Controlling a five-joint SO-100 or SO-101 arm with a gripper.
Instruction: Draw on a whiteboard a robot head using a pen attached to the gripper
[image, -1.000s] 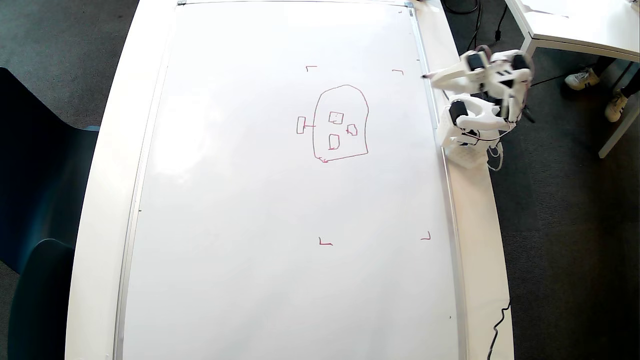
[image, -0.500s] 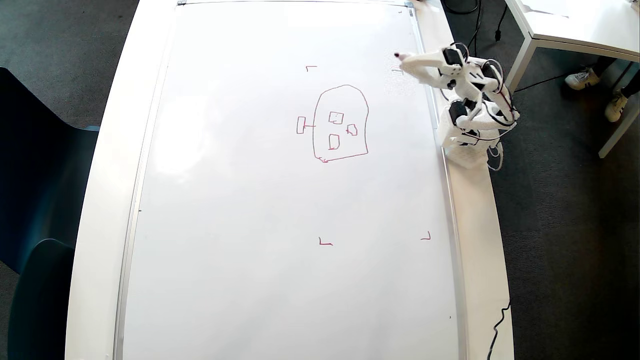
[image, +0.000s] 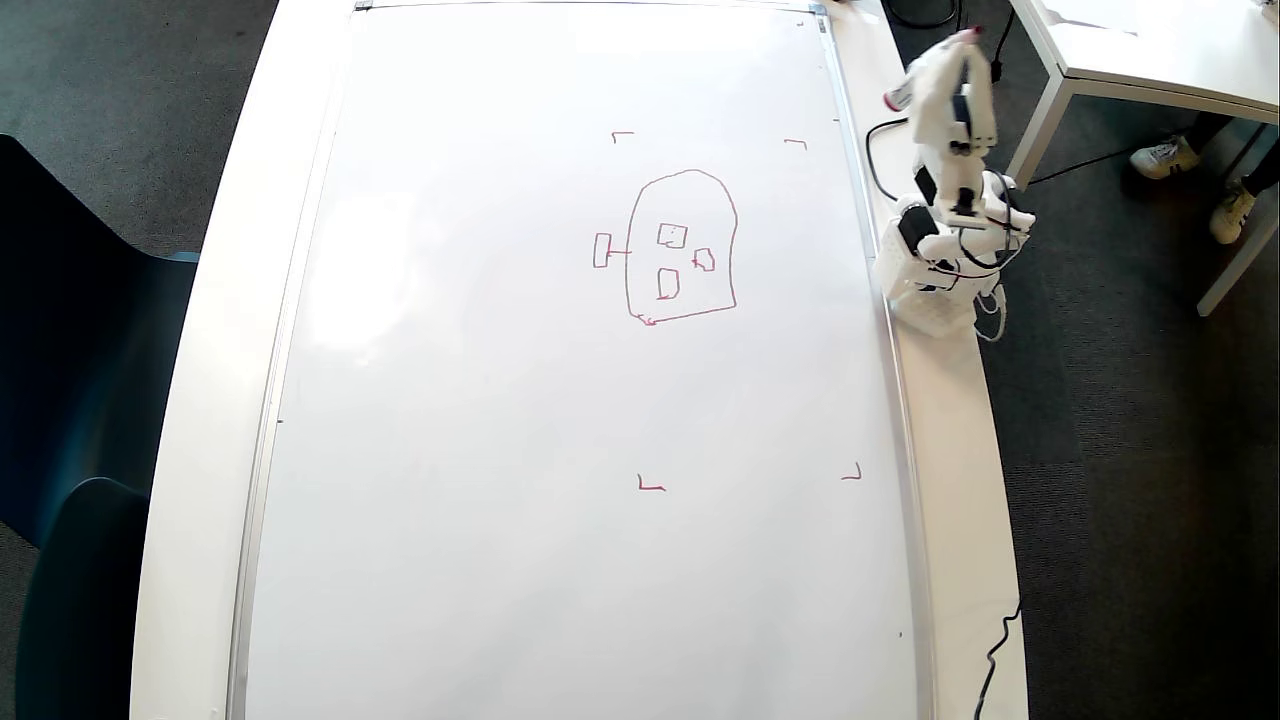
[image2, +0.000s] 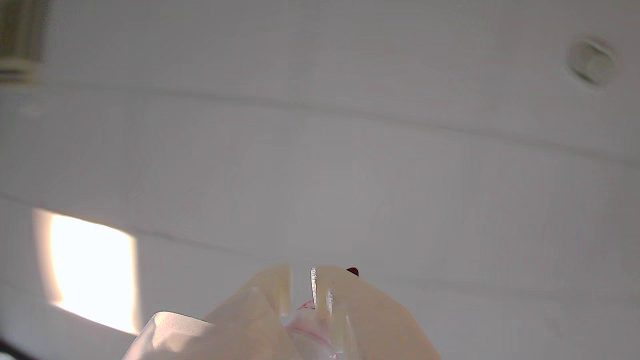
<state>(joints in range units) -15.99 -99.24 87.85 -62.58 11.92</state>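
Gripper (image: 965, 40) swung off whiteboard (image: 500, 450), raised upright.

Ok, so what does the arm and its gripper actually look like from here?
The arm is small, made of white plastic, with black motor blocks at the joints and thin black cables looping around it. It stands on a white base. The gripper has two pale, tapered plastic fingers.
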